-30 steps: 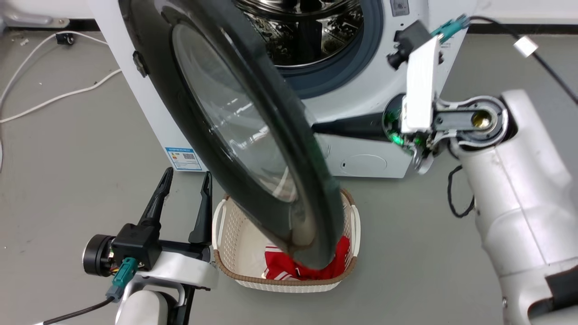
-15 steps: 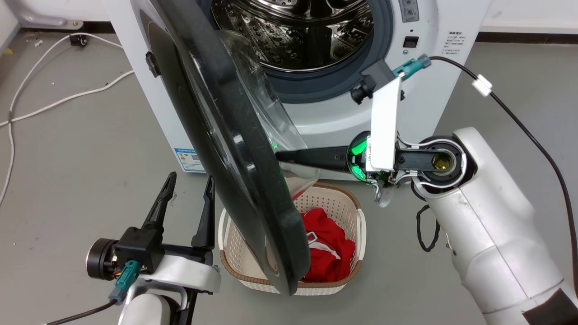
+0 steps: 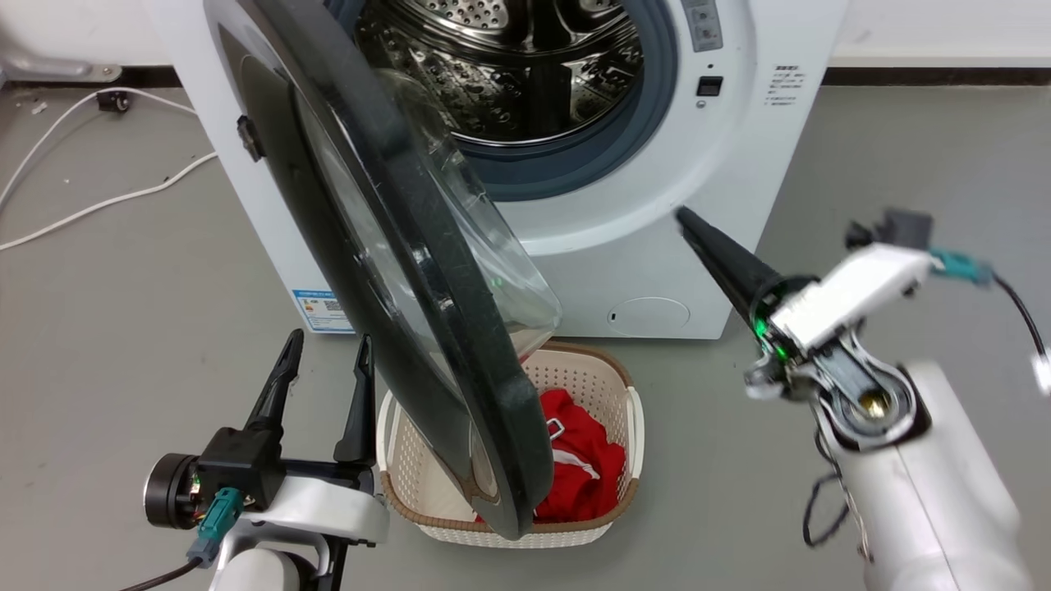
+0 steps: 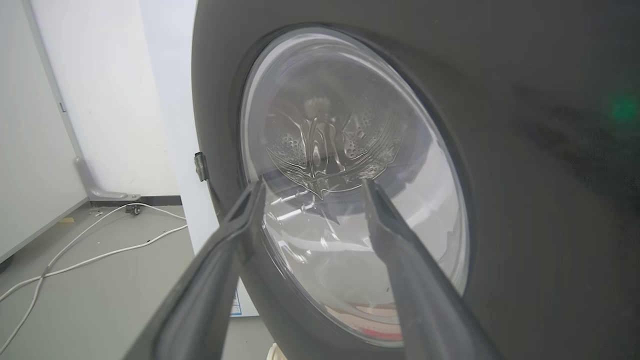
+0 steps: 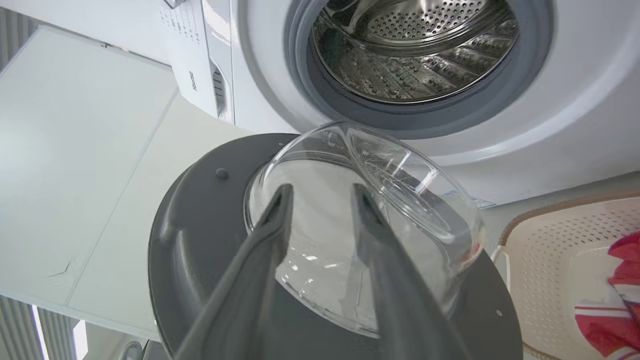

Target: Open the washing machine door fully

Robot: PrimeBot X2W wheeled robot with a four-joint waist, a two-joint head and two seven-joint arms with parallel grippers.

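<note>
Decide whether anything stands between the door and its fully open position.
Perhaps the left gripper: its open fingers stand beside the outer face of the door, on the side it must swing toward. Nothing else visible blocks that swing.

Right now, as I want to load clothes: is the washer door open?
Open: the washing machine door stands swung out, leaving the steel drum exposed.

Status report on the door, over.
Left gripper open, empty. Right gripper open, off the washing machine door. Door part-open, lower edge above laundry basket.
</note>
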